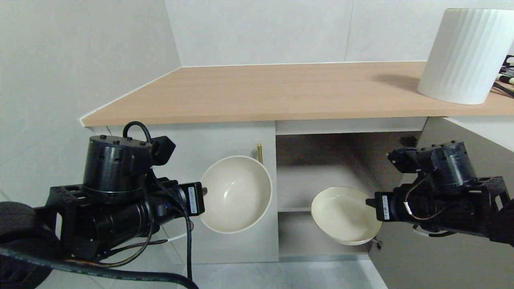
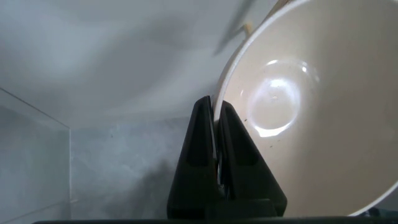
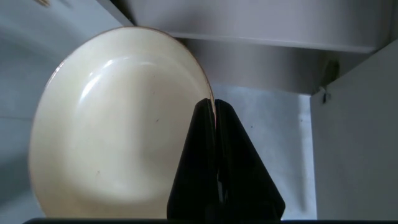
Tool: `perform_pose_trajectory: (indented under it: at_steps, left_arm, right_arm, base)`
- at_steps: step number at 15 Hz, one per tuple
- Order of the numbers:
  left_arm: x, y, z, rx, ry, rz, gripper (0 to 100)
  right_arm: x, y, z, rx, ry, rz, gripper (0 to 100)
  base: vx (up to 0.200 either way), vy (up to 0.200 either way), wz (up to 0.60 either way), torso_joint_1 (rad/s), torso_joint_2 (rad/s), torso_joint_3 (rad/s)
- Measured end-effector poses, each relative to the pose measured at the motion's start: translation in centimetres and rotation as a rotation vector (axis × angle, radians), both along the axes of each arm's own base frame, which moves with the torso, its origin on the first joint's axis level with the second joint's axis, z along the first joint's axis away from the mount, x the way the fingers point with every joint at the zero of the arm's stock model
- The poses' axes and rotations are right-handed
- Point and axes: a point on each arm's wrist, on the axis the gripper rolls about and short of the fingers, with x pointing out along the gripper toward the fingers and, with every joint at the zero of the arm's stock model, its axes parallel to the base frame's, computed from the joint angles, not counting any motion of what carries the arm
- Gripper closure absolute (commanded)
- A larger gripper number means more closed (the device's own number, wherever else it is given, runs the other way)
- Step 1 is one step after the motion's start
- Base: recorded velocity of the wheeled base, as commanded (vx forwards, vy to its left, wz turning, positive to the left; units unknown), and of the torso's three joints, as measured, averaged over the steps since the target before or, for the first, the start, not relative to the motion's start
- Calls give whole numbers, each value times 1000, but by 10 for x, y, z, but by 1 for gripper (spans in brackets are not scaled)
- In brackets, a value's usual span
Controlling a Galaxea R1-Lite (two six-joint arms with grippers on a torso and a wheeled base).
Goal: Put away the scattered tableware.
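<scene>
While the left tool [image 2: 216, 109] clamps the rim of a cream bowl [image 1: 237, 194] before the closed cabinet door [image 1: 233, 136], the right tool [image 3: 214, 107] clamps a cream plate [image 1: 341, 214] by its rim at the open cupboard [image 1: 321, 160].

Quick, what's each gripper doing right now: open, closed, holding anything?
Left gripper: closed on the rim of the deep bowl.
Right gripper: closed on the rim of the shallow plate.
</scene>
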Motion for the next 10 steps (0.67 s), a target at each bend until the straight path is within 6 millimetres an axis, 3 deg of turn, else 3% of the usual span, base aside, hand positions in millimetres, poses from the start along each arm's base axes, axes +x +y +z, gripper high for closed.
perform_pose_trajectory:
  at_steps: [10]
  left_arm:
    - [0,0,0,0,1,0,100]
  right_arm:
    - [12,4,-7,12,-37,-14,100]
  base:
    - [0,0,0,-6,17,9]
